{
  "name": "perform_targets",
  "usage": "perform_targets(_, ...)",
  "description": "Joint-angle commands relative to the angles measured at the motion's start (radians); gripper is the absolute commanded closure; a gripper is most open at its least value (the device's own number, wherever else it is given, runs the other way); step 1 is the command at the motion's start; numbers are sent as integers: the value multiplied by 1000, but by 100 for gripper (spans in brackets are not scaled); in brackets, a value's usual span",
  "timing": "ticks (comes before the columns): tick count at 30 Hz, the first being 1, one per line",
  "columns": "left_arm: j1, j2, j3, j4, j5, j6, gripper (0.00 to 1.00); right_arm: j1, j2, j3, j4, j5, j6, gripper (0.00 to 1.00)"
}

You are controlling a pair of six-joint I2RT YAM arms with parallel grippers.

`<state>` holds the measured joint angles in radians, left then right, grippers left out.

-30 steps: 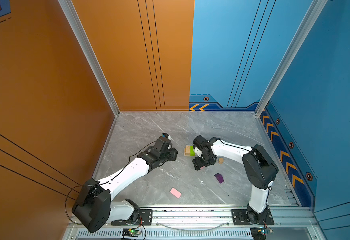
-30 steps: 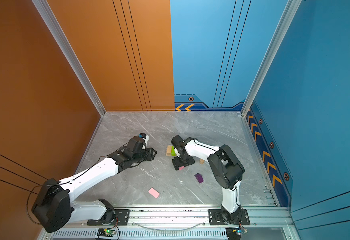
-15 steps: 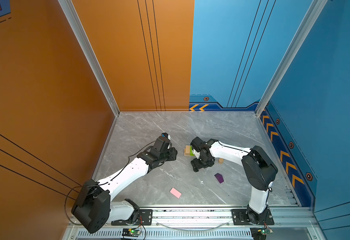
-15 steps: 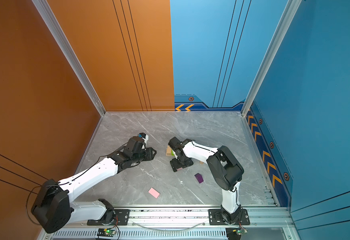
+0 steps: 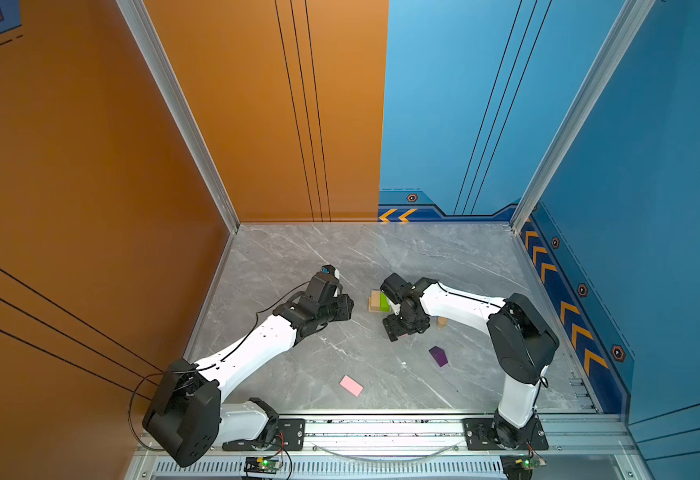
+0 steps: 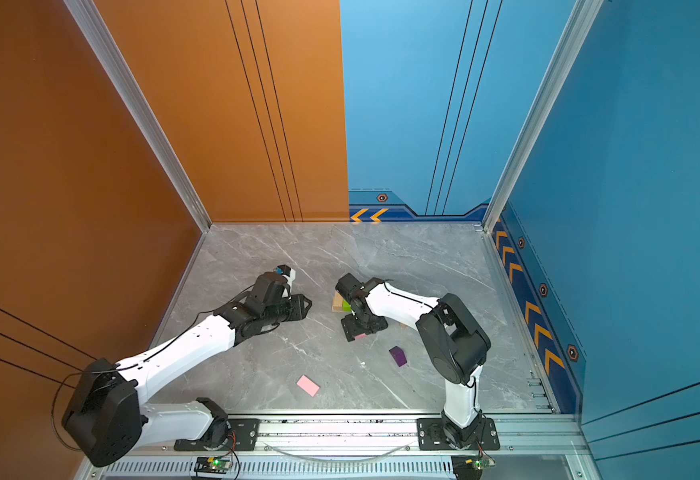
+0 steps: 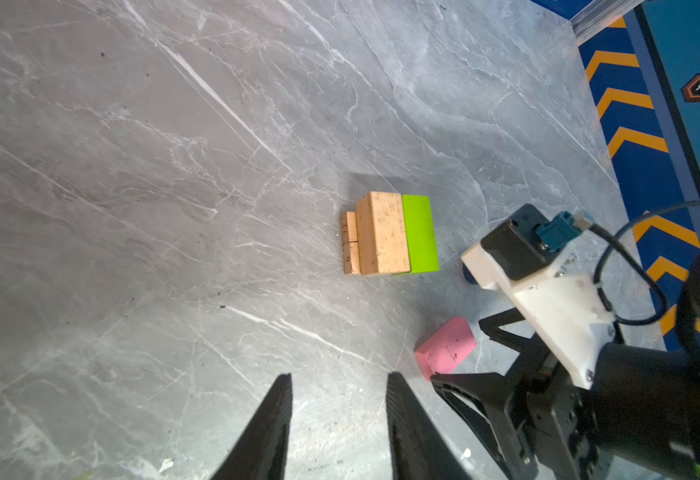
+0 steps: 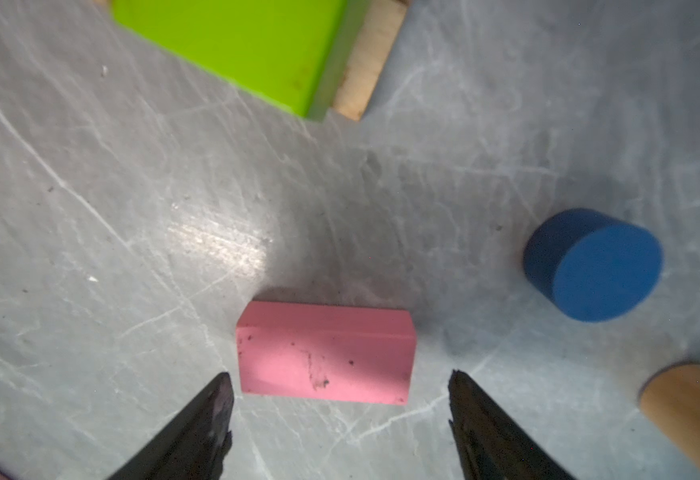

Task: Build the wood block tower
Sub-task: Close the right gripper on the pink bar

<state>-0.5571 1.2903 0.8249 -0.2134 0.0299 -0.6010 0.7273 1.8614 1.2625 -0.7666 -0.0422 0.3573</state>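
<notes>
Wood block tower [image 7: 385, 237]: tan, lime-green bars stacked low.

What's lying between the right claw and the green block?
A pink slab lies flat just ahead of the open right gripper; past it, only bare grey floor reaches the green block. The right wrist view shows this.

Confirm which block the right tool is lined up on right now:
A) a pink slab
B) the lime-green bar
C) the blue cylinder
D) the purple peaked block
A: in the right wrist view the pink slab lies framed by the two fingertips of the open right tool, not yet gripped, while the blue cylinder sits apart, off to one side.
</notes>
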Motion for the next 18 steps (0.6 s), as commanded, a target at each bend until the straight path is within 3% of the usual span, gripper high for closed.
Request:
perform_targets(1, 10, -18, -16, -11, 2, 18, 60, 8, -14, 22, -1, 39, 36, 17)
perform_targets(10, 14, -19, -20, -9, 7, 21, 60, 22, -1, 31, 15, 45, 51, 18)
perform_targets(18, 23, -30, -31, -11, 8, 21, 60, 29, 25, 43, 16, 61, 58, 25)
